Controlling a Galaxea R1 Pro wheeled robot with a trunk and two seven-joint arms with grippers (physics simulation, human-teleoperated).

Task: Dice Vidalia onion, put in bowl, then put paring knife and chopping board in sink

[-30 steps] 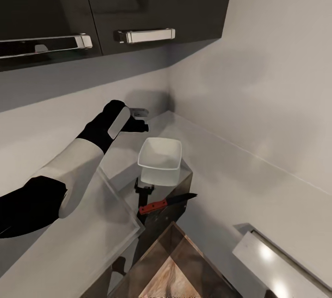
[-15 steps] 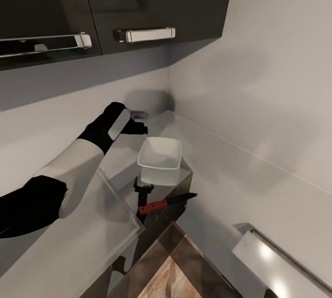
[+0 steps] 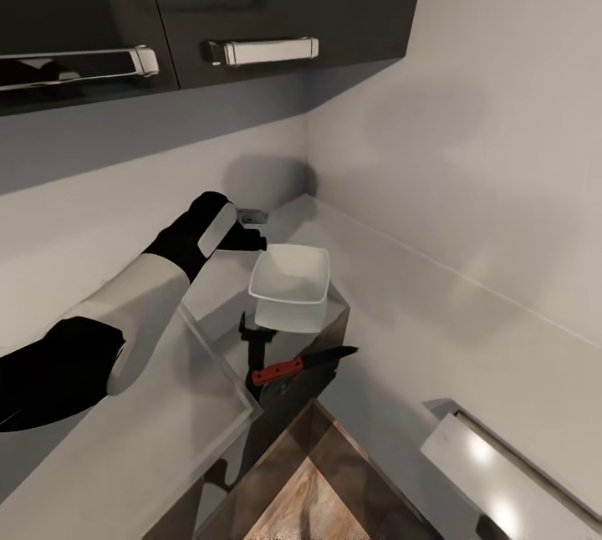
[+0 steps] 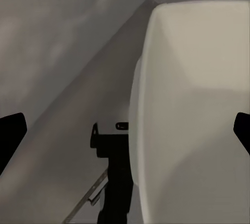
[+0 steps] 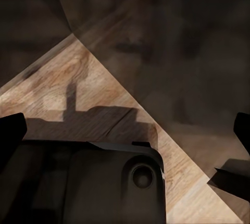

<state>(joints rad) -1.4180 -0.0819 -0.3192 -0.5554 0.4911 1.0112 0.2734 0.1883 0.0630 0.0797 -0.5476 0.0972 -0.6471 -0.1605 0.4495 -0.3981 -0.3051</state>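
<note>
Since a second ago, the left gripper [image 3: 251,232] has been brought closer to the bowl [image 3: 290,282], now hovering just beside its far rim. The bowl, seen empty, rests on the table [image 3: 380,289] near the corner; the knife [image 3: 301,364] lies just in front of it. The left arm is stretched forward, jaws apart in the left wrist view. The right jaws are spread too, over wood floor [image 5: 99,88].

Head camera looks down over the bowl [image 3: 290,279]; left wrist camera views it close.
</note>
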